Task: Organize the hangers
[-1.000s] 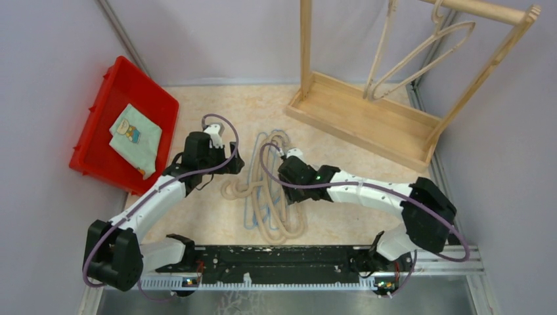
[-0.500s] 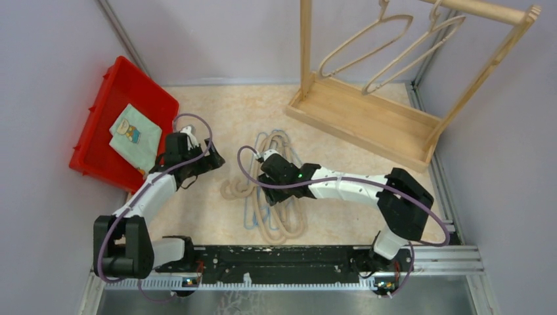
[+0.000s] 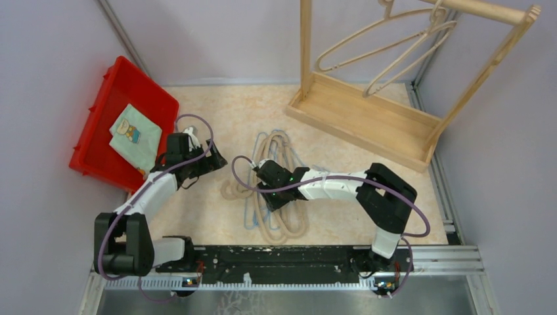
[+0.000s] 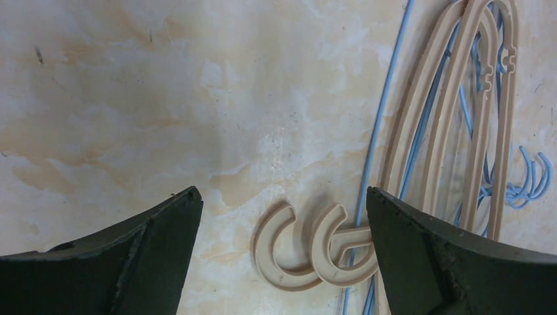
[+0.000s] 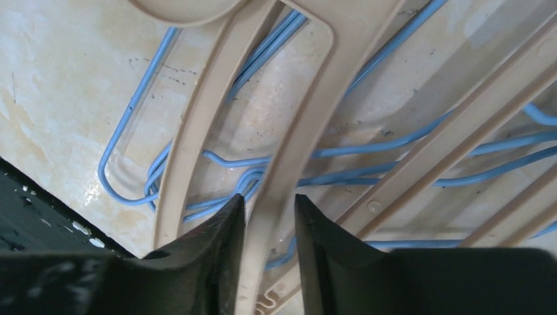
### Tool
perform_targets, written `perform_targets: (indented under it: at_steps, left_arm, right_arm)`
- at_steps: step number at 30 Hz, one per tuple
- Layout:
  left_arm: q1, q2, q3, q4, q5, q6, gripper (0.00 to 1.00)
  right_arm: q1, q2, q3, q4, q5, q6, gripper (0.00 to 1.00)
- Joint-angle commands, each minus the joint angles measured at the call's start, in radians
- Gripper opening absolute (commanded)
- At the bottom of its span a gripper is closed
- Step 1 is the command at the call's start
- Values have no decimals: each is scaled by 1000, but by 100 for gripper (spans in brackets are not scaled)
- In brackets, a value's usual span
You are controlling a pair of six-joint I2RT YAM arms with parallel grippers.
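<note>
Marbled beige table [image 3: 217,111], lilac walls all round. The wooden rack [image 3: 368,121] is standing at the back right, with two beige hangers [image 3: 387,49] dangling from its rail. Left of the rack and nearer the arms, the hanger pile [image 3: 276,216] is lying on the table. The right gripper [image 3: 263,176] is reaching into it, and the left gripper [image 3: 211,163] is hovering farther left of the rack.

Left wrist view: the fingers [image 4: 118,262] are gaping wide over two beige hooks [image 4: 309,252], with blue wire hangers [image 4: 384,118] alongside.

Right wrist view: the right fingers [image 5: 203,262] are closing around one beige hanger bar [image 5: 309,111], blue wires lying beneath it.
</note>
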Motion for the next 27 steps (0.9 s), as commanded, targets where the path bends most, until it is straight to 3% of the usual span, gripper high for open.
perform_targets:
  at_steps: [1,8,12,13,27]
  left_arm:
    - [1,-25,7,6,12,-10,100]
    - [2,-46,-9,16,15,-19,100]
    - [2,-59,-16,16,15,-22,100]
    - [2,-62,-17,15,16,-22,100]
    - [2,-121,-26,15,23,-15,100]
  right_arm:
    - [14,-28,-32,26,-21,3,29]
    - [15,-81,-98,29,-15,39,26]
    - [16,-145,-118,25,-10,54,2]
    - [16,-165,-118,18,2,59,0]
    - [16,-531,86,-183,209,178,0]
